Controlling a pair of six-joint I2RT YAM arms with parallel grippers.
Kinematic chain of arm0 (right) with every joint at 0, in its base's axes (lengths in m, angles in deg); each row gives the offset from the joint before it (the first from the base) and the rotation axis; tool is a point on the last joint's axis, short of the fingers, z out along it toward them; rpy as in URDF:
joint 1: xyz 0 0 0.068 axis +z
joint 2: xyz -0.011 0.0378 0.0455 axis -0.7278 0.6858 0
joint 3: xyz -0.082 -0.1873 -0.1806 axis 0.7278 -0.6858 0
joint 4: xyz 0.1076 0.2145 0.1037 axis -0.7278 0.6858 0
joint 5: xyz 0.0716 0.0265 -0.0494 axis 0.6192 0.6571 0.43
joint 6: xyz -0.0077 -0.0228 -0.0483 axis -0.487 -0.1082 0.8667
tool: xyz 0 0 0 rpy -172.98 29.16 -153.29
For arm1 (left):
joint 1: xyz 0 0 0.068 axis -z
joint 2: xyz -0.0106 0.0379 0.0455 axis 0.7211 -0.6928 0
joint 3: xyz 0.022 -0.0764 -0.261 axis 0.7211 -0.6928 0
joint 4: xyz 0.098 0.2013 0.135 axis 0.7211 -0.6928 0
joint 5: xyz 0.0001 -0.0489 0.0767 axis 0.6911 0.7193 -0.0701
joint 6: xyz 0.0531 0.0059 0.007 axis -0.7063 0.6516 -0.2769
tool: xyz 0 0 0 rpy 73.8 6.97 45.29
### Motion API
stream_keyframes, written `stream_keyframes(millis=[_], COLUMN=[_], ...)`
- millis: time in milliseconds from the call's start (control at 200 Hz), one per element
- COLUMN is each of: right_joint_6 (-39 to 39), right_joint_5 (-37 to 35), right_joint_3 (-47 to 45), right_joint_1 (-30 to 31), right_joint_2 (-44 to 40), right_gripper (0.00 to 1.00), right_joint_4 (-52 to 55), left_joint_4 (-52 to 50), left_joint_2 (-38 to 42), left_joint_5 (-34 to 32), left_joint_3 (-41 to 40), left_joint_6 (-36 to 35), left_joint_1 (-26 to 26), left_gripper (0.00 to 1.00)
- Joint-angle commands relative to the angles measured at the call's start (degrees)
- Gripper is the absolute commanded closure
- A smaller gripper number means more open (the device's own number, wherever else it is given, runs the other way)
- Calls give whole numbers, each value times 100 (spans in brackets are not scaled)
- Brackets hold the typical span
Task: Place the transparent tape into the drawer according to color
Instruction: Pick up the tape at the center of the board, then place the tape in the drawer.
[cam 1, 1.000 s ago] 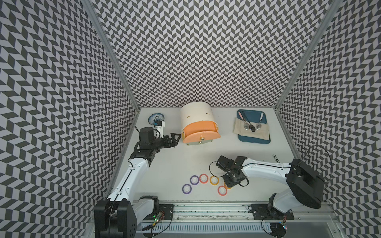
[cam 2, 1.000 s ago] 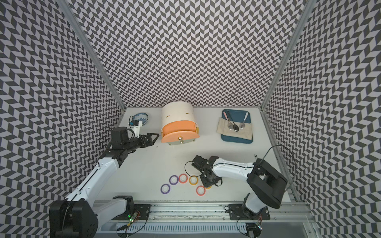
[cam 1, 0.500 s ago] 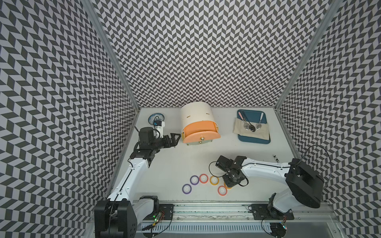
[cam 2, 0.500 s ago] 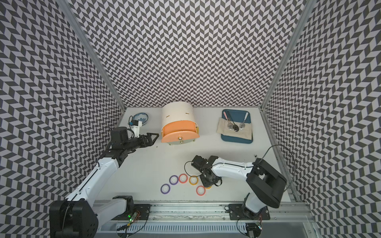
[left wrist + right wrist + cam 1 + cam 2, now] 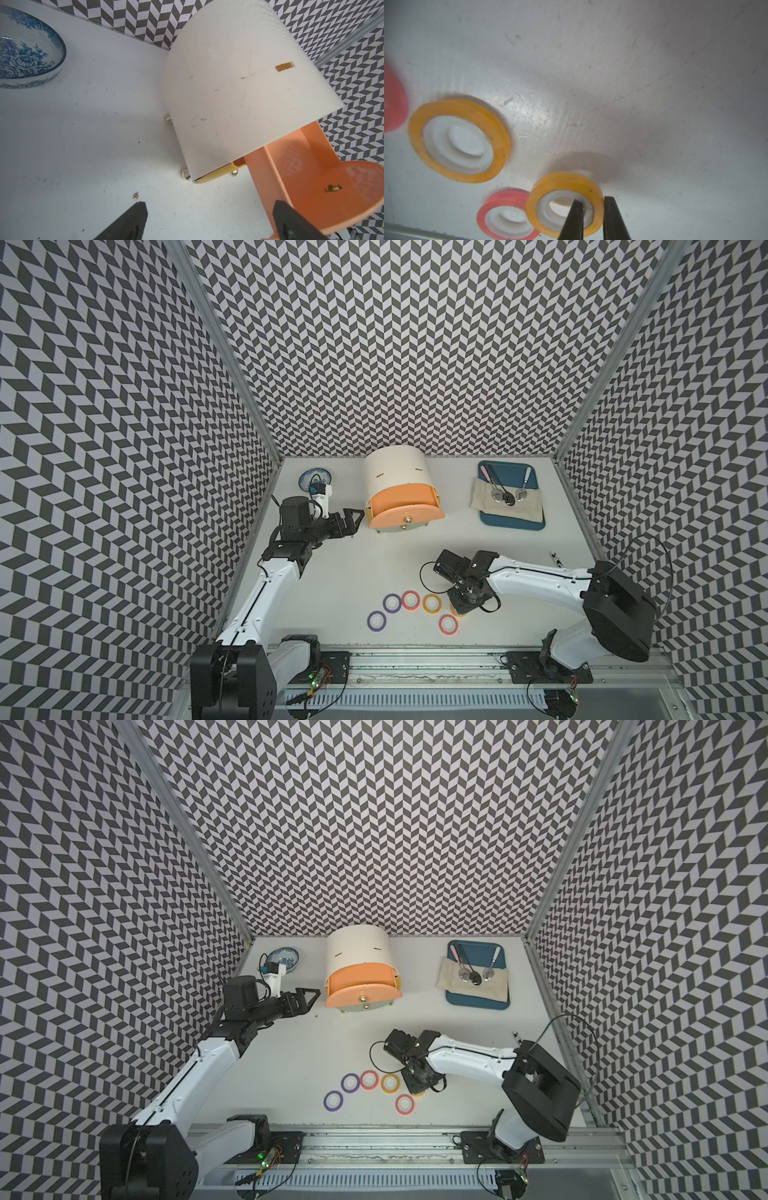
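Biggest first: the white surface (image 5: 340,572) carries everything. Well apart from my right end effector (image 5: 591,199) stands the white arch-topped mini cabinet (image 5: 395,472). Its peach-pink top drawer (image 5: 405,506) is pulled out, near the tips of my left end effector (image 5: 354,521). I see nothing lying in it, in both top views or the left wrist view. The yellow drawer (image 5: 216,174) beneath is shut, and the lowest one I can barely make out. So my read is that no tape is stored yet.

The left end effector has its jaws spread as wide as they go, with nothing between them, and hangs beside that open drawer's front.

The right end effector has its jaws pinched nearly together on the wall of one orange-yellow tape ring with a white core (image 5: 550,180). One finger is down inside the core and the other is outside the band. The ring throws a shadow on the surface, so it's tipped or just lifted; I can't say which.

Five more lie flat. The second orange-yellow tape ring (image 5: 432,603) and a red-pink tape ring (image 5: 448,624) are just beside the right end effector. The other red-pink tape ring (image 5: 410,599), a purple tape ring (image 5: 392,603) and the last purple tape ring (image 5: 376,620) are farther from it, out toward the left arm.

My tally is one drawer open, one ring of six in hand and none delivered. That leaves this carry, five more picks, and likely more drawers to open. Peach or yellow for this ring is a call I have yet to make.
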Motion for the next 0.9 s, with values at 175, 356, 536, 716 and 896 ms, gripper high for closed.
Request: stream_keyframes(millis=[175,356,536,716,896], right_joint_6=[-47,-21,20,46,103], right_joint_5=[-142,-202,-306,-436,-734], right_joint_3=[511,1068,1761,2478,3163], right_joint_1=[-149,-273,-354,-406,-436], right_joint_2=[-462,-723,-827,-849,-837], right_gripper=[100,100,100,100,100], right_joint_4=[281,527,791,931,911], left_joint_4=[28,26,28,2,19], left_joint_2=[44,27,35,57,88], left_joint_5=[55,54,71,106,128], left_joint_3=[26,36,80,121,95], left_joint_6=[-100,-91,-76,-58,-38], left_joint_1=[-42,-51,-60,-77,-95], left_gripper=[0,0,0,0,0])
